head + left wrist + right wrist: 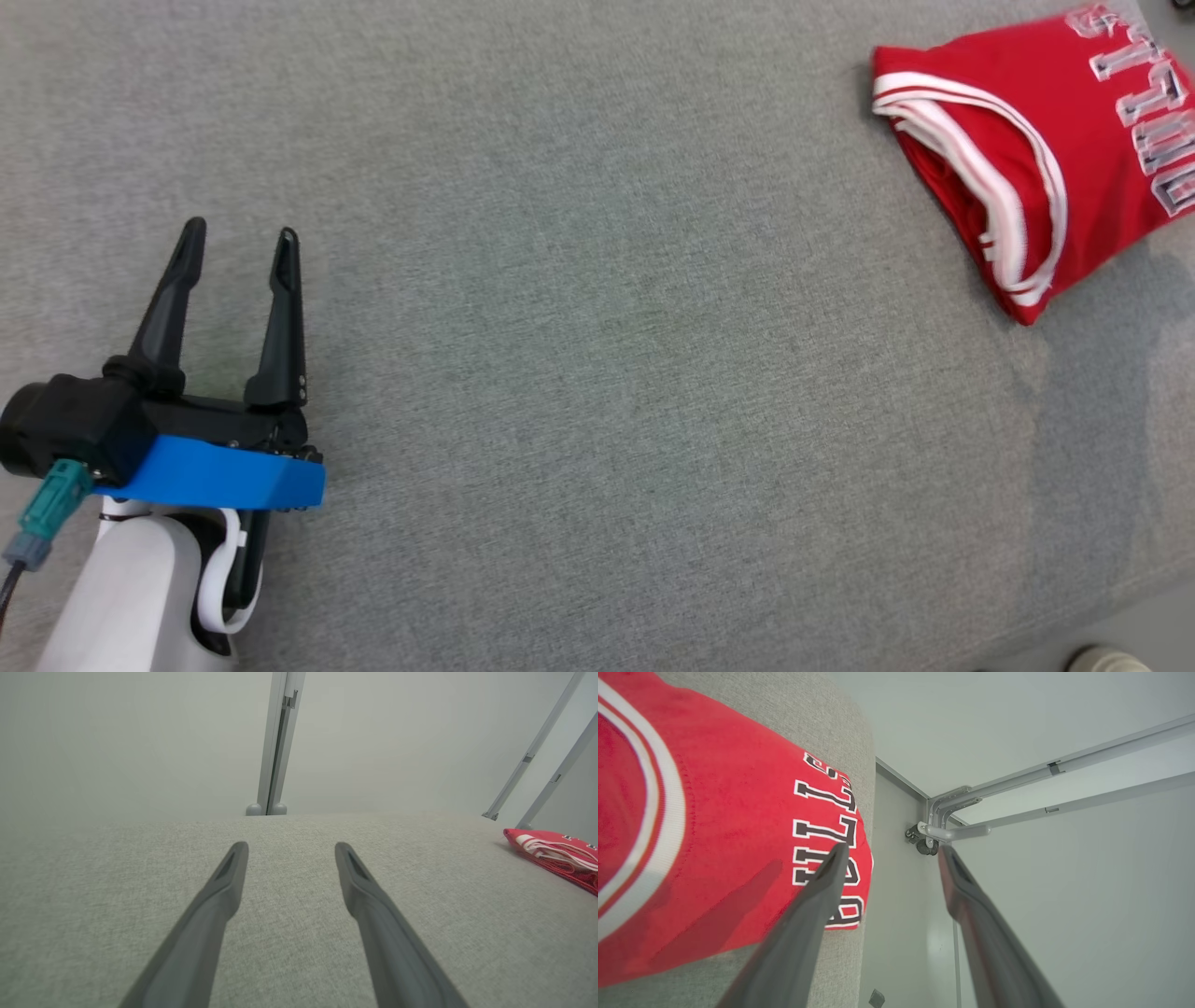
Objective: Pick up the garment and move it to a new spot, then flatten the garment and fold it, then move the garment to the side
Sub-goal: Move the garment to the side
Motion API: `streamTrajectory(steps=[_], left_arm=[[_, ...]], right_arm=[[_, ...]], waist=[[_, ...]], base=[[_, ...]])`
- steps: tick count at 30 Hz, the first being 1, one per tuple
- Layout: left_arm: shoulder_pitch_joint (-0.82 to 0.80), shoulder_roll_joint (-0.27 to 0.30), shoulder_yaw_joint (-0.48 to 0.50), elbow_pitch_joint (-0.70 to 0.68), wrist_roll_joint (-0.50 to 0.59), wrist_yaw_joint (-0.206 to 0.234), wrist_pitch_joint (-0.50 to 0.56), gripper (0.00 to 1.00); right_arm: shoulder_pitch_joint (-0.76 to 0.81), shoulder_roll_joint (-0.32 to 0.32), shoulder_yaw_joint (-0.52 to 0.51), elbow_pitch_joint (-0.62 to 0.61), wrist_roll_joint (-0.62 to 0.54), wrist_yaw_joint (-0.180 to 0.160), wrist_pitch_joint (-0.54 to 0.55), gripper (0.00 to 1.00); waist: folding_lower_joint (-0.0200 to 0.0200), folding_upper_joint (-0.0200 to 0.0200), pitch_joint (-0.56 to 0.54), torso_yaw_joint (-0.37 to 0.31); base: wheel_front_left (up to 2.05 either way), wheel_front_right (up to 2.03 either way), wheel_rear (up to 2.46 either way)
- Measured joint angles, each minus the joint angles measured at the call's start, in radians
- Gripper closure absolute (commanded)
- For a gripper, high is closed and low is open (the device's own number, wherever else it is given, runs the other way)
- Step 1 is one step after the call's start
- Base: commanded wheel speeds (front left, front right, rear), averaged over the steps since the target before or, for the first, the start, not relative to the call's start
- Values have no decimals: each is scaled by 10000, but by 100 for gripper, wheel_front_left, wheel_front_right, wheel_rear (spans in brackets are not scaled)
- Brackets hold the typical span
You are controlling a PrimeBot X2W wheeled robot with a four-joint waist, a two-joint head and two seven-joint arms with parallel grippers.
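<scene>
At the surface's far right corner: garment (1027, 140), one, red, folded into a compact packet, flat on the grey surface (607, 327).
Cut off in the head view: the garment's right and top edges, past the frame.
Cut off in the right wrist view: garment (728, 835) running out past the left and top edges.
Cut off in the left wrist view: garment (556, 856) as a sliver at the right edge.
Trim (990, 177): white bands with a thin red line, curving round an opening turned toward the surface's middle.
Lettering (831, 826): one row of dark, white-edged letters, partly covered by a finger, not readable in full.
Right gripper (893, 847): two fingers, spread wide, nothing between them.
Right gripper against garment: one finger (803, 933) crossing in front of the lettered corner, touching or not impossible to tell; the other past the surface's edge, clear of the garment.
Left gripper (241, 230): two fingers, spread wide, empty, over bare surface at the near left, well apart from the garment.
Rails (1064, 760): two, grey, beyond the surface's corner.
Pale thing (1106, 658): one, rounded, cut by the head view's bottom edge, too little visible to name.
</scene>
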Motion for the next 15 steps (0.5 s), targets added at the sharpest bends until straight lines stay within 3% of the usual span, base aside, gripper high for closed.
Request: streamTrajectory(steps=[8, 15], left_arm=[[198, -487, -199, 681, -144, -4, -366, 0], [999, -876, -255, 1398, -284, 2, -570, 0]], right_arm=[[1162, 546, -1162, 128, 127, -2, -305, 0], [3195, 1965, -2391, -834, 989, -2, -1526, 0]], waist=[[-2, 1, -868, 530], [-3, 0, -1961, 1216]], base=[[0, 0, 0], [0, 0, 0]])
